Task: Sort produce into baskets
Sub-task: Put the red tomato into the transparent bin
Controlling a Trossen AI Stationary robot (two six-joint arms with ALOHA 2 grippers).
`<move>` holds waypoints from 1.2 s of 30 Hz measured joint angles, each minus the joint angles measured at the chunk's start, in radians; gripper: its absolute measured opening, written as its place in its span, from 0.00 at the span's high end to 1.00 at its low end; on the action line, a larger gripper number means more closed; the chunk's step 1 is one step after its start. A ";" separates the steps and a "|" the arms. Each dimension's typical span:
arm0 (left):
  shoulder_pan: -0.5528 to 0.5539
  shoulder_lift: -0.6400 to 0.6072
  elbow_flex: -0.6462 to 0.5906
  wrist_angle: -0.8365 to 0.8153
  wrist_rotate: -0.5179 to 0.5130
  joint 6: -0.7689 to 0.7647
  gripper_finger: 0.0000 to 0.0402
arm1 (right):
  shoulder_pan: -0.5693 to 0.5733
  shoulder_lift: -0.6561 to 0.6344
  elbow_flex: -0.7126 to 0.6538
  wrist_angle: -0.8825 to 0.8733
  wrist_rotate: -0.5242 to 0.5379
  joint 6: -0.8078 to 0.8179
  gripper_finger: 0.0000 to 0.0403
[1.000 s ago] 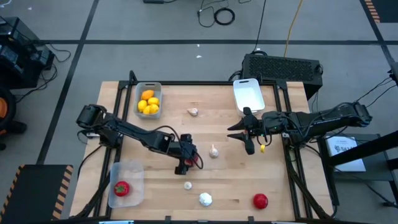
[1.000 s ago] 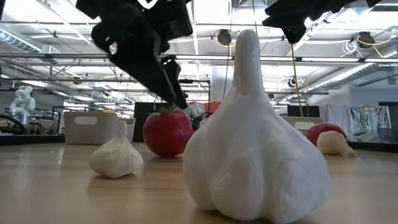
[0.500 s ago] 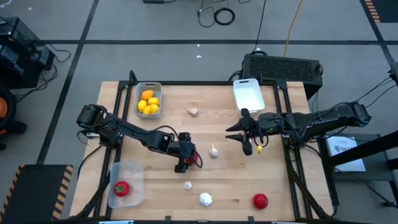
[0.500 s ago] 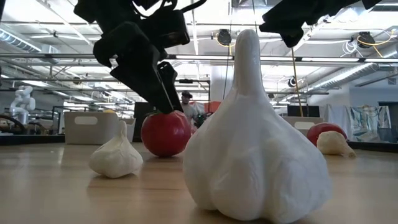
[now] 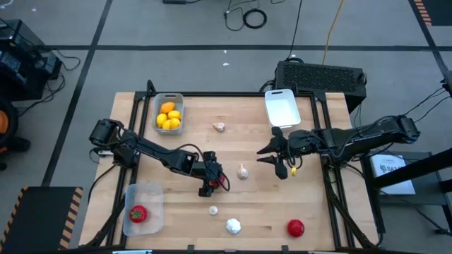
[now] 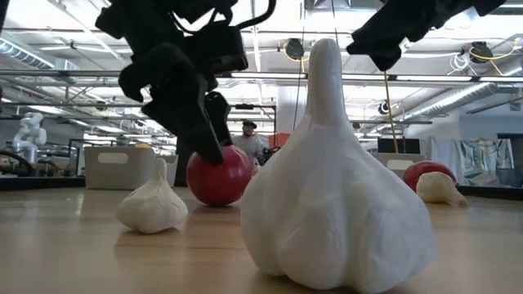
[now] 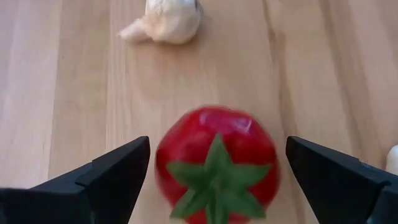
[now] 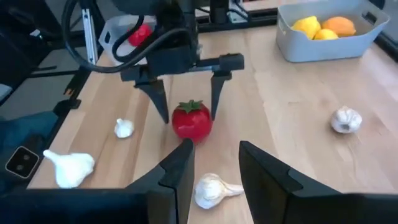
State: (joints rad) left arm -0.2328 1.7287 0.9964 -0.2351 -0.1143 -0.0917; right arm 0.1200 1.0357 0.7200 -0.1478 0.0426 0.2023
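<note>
Left gripper (image 8: 188,84) low over the table's middle, fingers (image 7: 106,177) spread wide, one on each side of a red tomato (image 7: 216,163) with green calyx; tomato resting on the wood, not clamped, not lifted. In the low view, one dark finger just in front of the tomato's side.

Right gripper (image 5: 277,156) at about three o'clock from the table's centre, raised above the surface, fingers (image 8: 179,171) partly apart with nothing between them. Between the two grippers, a garlic bulb (image 8: 212,189) on the wood.

Grey basket (image 5: 168,113) at about eleven o'clock, filled with yellow lemons (image 5: 171,119) and an orange piece (image 5: 167,107). White basket (image 5: 282,107) at about one o'clock. Clear basket (image 5: 143,209) at about eight o'clock, holding a second tomato (image 5: 138,213).

Loose on the table: a small garlic bulb (image 5: 219,127) near twelve o'clock, another small one (image 5: 213,210) and a large one (image 5: 233,226) toward six o'clock, a third tomato (image 5: 295,227) at about five o'clock.

Person visible far off in the room, low view, behind the tomato.
</note>
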 joint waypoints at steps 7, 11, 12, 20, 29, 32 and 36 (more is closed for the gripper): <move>0.006 0.046 -0.006 0.056 0.001 -0.002 0.05 | -0.008 0.028 -0.001 0.016 0.004 0.002 0.71; 0.010 0.071 -0.008 0.082 0.001 -0.006 0.05 | -0.015 0.031 -0.001 0.017 0.007 0.001 0.71; 0.011 0.072 -0.012 0.067 0.001 -0.007 0.05 | -0.015 0.031 -0.001 0.022 0.007 0.003 0.71; 0.013 0.108 -0.010 0.084 0.004 -0.007 0.05 | -0.016 0.031 0.000 0.031 0.008 0.003 0.71; 0.013 0.110 -0.011 0.099 0.005 -0.008 0.05 | -0.016 0.031 0.000 0.040 0.008 -0.004 0.71; 0.013 0.110 -0.011 0.102 0.005 -0.008 0.07 | -0.016 0.031 0.000 0.041 0.008 -0.004 0.71; 0.013 0.110 -0.011 0.128 0.005 -0.007 0.12 | -0.016 0.031 0.000 0.043 0.008 -0.005 0.71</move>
State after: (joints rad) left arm -0.2199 1.8389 0.9852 -0.1070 -0.1088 -0.0990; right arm 0.1036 1.0672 0.7197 -0.1049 0.0505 0.1978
